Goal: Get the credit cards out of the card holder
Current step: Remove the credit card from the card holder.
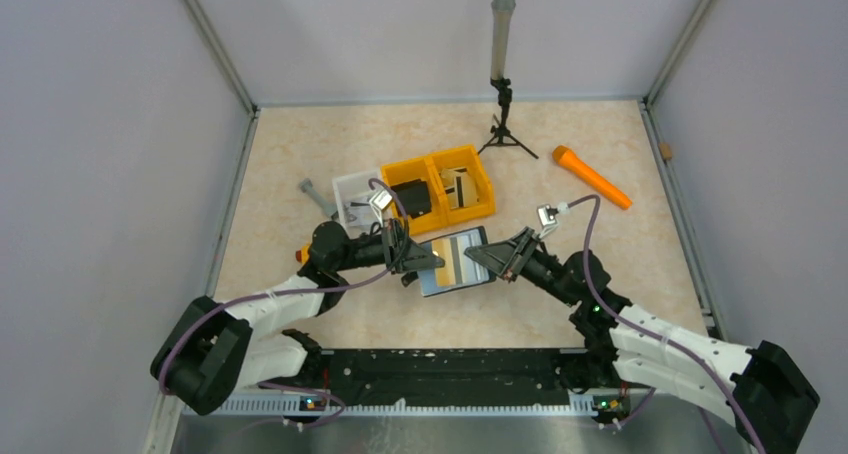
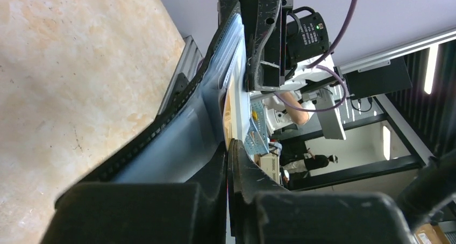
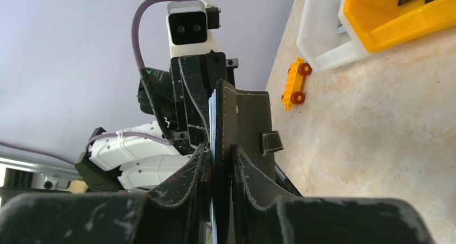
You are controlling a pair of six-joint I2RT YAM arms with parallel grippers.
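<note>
Left fingers [image 2: 253,177] are pressed together at the left edge of the card holder [image 1: 455,261]; whether they nip anything cannot be told. Right fingers [image 3: 253,174] stand narrow, clamped on the holder's black strapped flap. The holder hangs spread open between both, above the worktop [image 1: 560,294], credit cards [image 1: 462,256] in its slots.

card holder [image 1: 455,264]: between left tool [image 1: 418,258] and right tool [image 1: 497,259] | bins [image 1: 472,212]: behind it
</note>
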